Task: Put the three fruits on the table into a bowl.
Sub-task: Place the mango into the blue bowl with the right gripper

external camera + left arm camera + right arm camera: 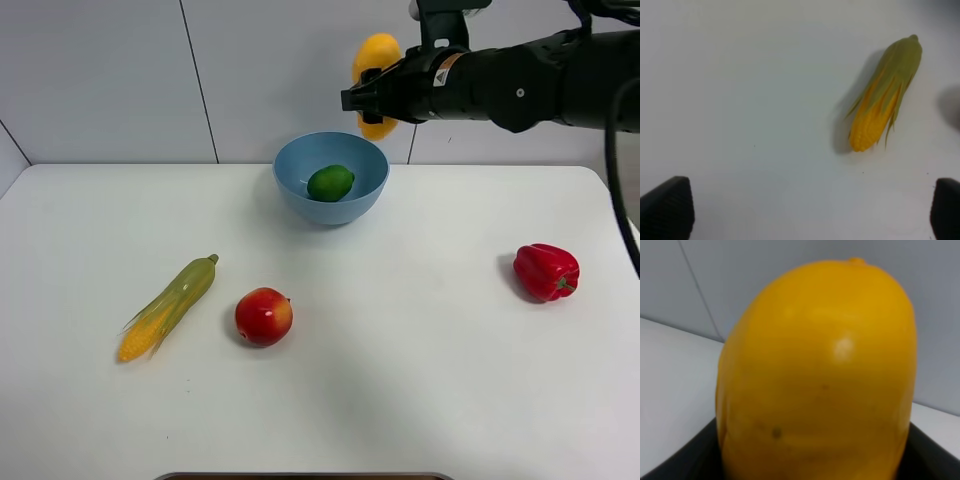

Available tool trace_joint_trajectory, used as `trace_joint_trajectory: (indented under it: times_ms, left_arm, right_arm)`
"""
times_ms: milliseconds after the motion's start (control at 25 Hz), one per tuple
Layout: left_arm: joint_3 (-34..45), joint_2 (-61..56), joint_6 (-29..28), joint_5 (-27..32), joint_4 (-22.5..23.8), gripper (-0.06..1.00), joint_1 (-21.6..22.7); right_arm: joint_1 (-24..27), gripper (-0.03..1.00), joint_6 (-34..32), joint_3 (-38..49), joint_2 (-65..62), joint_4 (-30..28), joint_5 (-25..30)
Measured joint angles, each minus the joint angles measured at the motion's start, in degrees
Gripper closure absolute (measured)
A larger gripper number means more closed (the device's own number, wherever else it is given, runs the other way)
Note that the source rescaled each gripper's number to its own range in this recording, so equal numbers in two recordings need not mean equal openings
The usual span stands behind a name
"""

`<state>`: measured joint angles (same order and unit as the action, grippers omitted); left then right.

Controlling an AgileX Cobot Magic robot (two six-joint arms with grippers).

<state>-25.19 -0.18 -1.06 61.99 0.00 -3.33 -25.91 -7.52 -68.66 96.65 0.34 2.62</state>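
Right gripper (372, 98) clamps the mango (377, 52) aloft above the bowl (296, 195) by the far edge of the tabletop (450, 400); lime (330, 182) inside, apple (264, 316) mid-tabletop. Left wrist: left gripper (807, 212) spread wide, empty, short of the corn cob (882, 95). Right wrist: mango smooth, glossy yellow-orange, likely rigid, light, slippery; grip its middle.

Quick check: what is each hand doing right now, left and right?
Left hand: open, holding nothing, short of the corn cob.
Right hand: closed, holding the mango.
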Motion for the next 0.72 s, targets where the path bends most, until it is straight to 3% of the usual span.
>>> trace_joint_trajectory:
  times_ms: [720]
  left_arm:
    - [0.00,0.00,0.08,0.00,0.00,-0.06,0.00]
  right_arm:
    - [0.00,0.97,1.96,-22.18,25.58,0.00,0.16]
